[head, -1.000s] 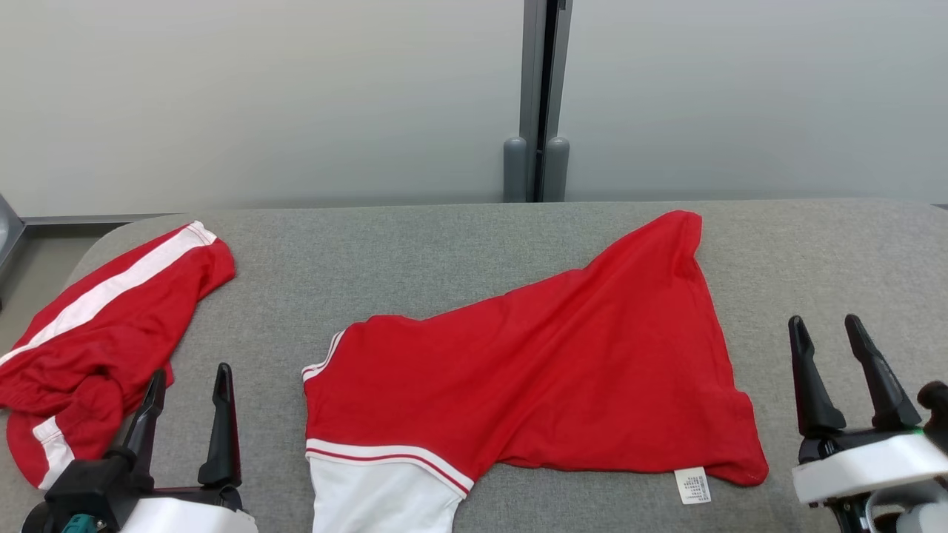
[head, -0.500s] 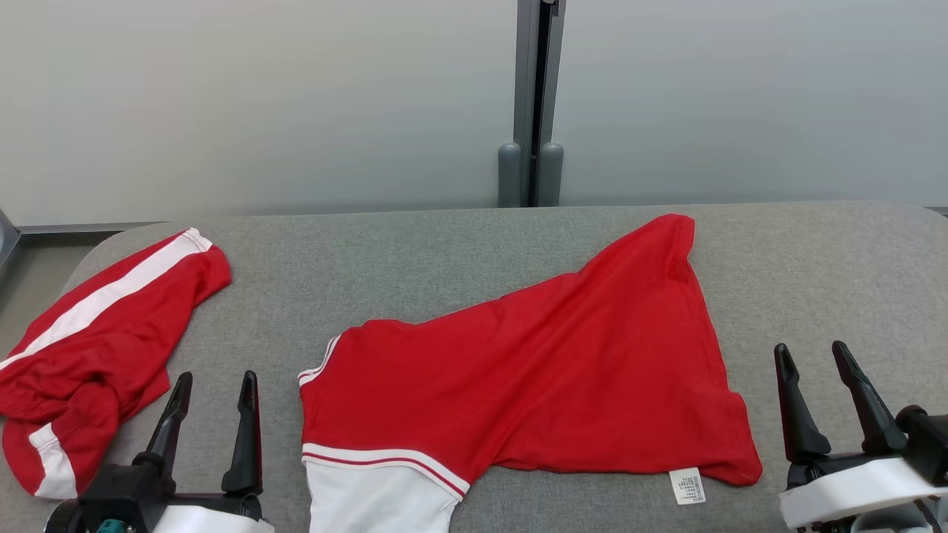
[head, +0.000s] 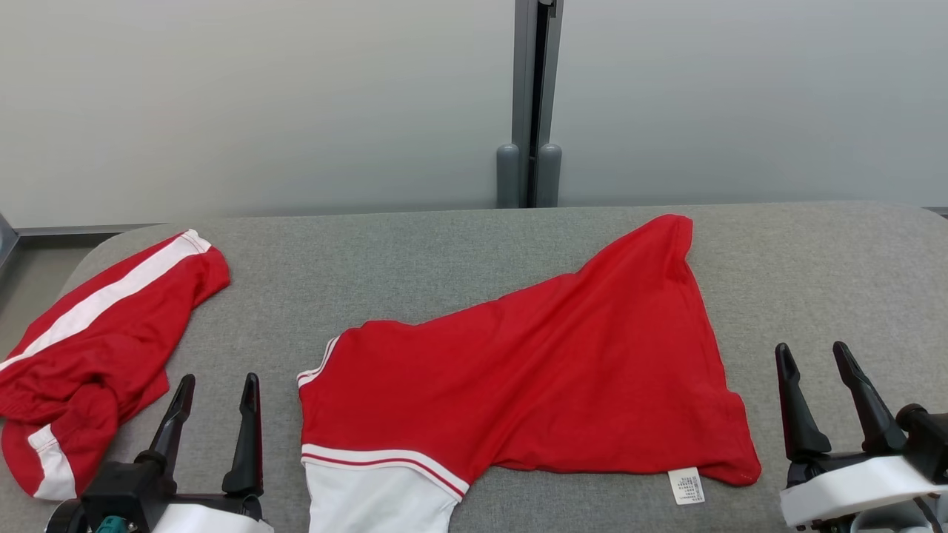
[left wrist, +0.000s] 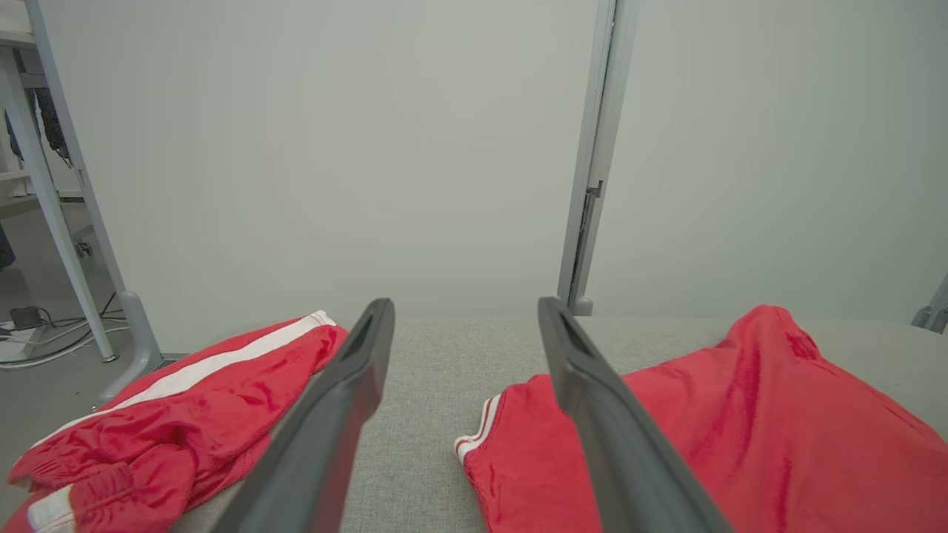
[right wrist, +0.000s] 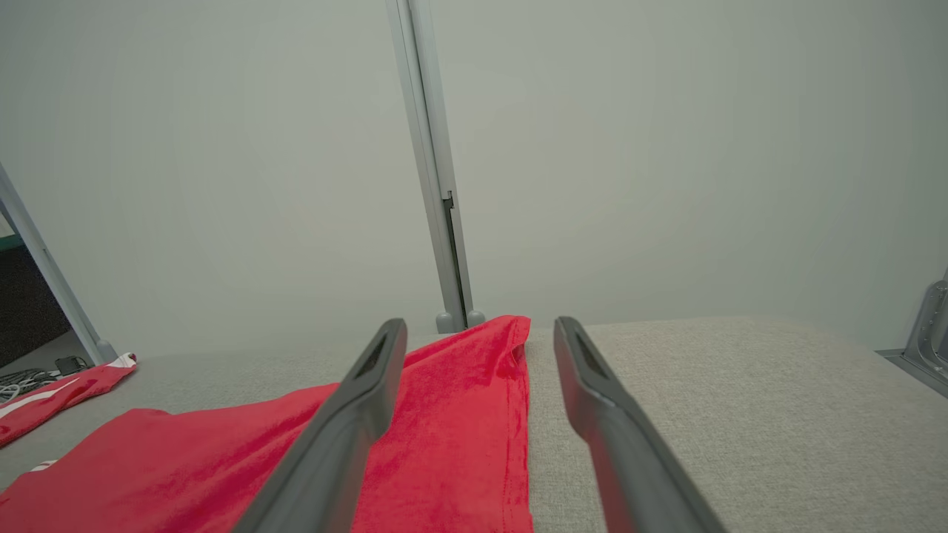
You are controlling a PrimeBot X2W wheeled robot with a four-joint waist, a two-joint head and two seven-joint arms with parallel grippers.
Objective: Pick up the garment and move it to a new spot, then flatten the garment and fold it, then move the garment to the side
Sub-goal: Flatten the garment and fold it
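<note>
Red T-shirt (head: 533, 377) lies spread on the grey table (head: 415, 259), head view, between left gripper (head: 220, 379) and right gripper (head: 809, 348), both gaping, empty. Left wrist view: white-striped red garment (left wrist: 185, 414) at left. Right wrist view: fingers (right wrist: 348, 429) frame the T-shirt's edge.

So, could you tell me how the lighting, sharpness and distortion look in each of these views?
Head view: soft, even light, no glare, red shirt crisp, faint shadows only. Left wrist view: wide-angle stretch, the left claw looms oversized. Right wrist view: the wall post leans, the right claw equally stretched.
</note>
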